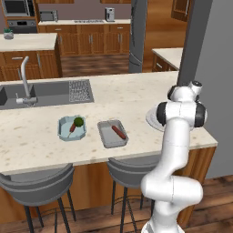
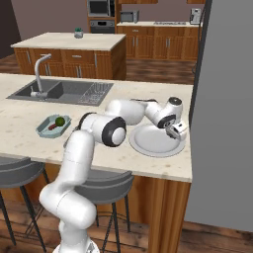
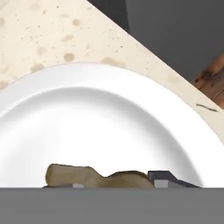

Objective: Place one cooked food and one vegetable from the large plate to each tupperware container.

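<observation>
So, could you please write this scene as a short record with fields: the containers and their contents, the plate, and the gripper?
blue container: light blue tray with cut-off corners, holds a round green vegetable and a reddish sausage-like piece
grey container: grey rectangular tray, holds one reddish sausage, no vegetable
plate: large round white plate, near the counter's right end
on plate: one brownish lumpy food piece, kind unclear
gripper: two-finger gripper low over the plate, fingers either side of the brownish piece; grasp not certain
</observation>
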Motion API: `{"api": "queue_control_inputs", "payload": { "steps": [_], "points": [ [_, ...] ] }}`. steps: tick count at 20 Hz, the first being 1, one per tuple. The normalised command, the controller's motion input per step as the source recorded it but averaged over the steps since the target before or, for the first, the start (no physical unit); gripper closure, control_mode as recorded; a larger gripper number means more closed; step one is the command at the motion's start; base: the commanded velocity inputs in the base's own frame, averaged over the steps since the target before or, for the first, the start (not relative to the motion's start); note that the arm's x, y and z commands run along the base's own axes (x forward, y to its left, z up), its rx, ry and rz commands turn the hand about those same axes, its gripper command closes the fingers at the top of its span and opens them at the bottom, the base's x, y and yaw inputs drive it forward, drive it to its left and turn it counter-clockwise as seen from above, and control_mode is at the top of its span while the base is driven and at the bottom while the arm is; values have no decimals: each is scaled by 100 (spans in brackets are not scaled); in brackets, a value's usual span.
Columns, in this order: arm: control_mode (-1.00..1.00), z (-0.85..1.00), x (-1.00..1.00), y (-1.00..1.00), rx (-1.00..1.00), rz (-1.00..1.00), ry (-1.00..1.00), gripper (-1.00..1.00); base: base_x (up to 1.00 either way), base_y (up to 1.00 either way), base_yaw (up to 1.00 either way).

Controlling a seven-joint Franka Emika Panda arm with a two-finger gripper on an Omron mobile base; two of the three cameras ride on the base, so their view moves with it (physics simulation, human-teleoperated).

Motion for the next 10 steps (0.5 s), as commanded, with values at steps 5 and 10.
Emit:
{"api": "queue_control_inputs", "payload": {
  "steps": [5, 10],
  "points": [
    [-100, 91, -100, 85, -2, 2, -17, 100, 0, 0, 0],
    [-100, 79, -100, 100, -15, 13, -10, 100, 0, 0, 0]
  ]
}}
